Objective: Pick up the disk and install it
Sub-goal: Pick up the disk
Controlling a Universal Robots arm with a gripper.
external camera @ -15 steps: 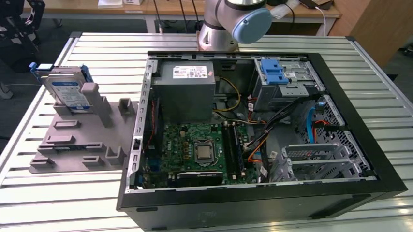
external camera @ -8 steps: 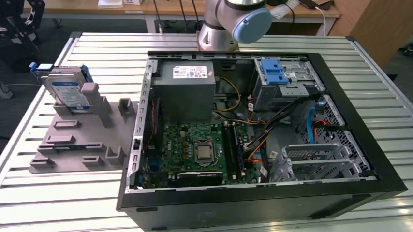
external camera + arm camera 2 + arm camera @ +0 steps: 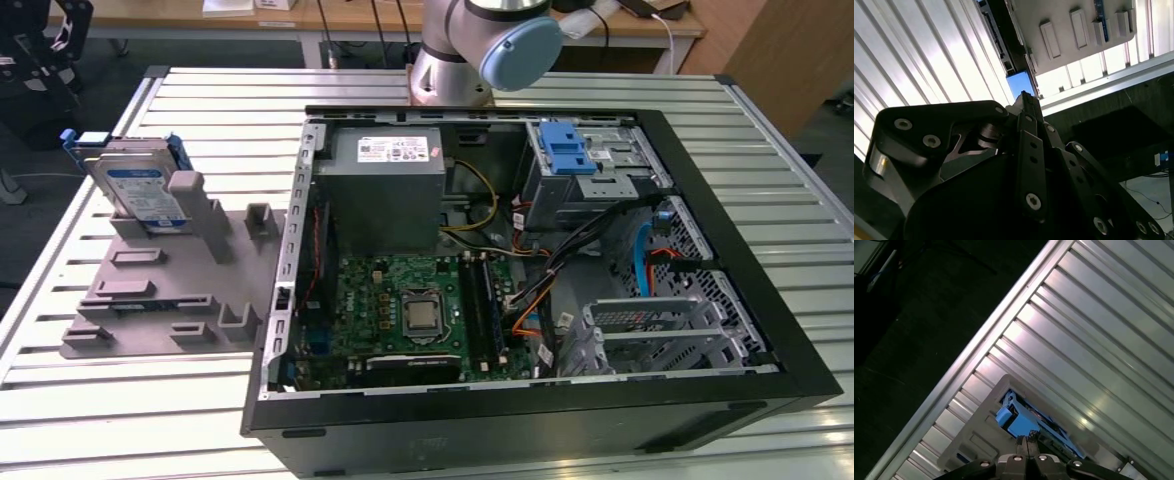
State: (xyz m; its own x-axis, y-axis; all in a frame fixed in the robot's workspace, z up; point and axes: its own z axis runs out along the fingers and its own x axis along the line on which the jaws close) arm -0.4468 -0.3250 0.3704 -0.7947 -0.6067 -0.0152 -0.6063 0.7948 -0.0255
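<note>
The disk [image 3: 139, 192], silver with a white-and-blue label and a blue frame, stands upright in a slot of the grey holder [image 3: 160, 290] at the exterior view's left. In the first wrist view the disk [image 3: 1021, 422] shows its blue edge just beyond my gripper [image 3: 1026, 441], whose fingertips meet with nothing between them. In the second wrist view the gripper [image 3: 1025, 96] points at the disk's blue corner [image 3: 1019, 84], with the grey holder [image 3: 1079, 25] beyond. The gripper hangs well above the disk and does not touch it.
The open computer case [image 3: 534, 400] lies on the slatted metal table [image 3: 200, 100]. Inside it are a grey power supply [image 3: 387, 195], a drive cage with a blue latch [image 3: 577, 152], a green motherboard [image 3: 414, 310] and loose cables. The arm's base [image 3: 461, 60] stands behind the case.
</note>
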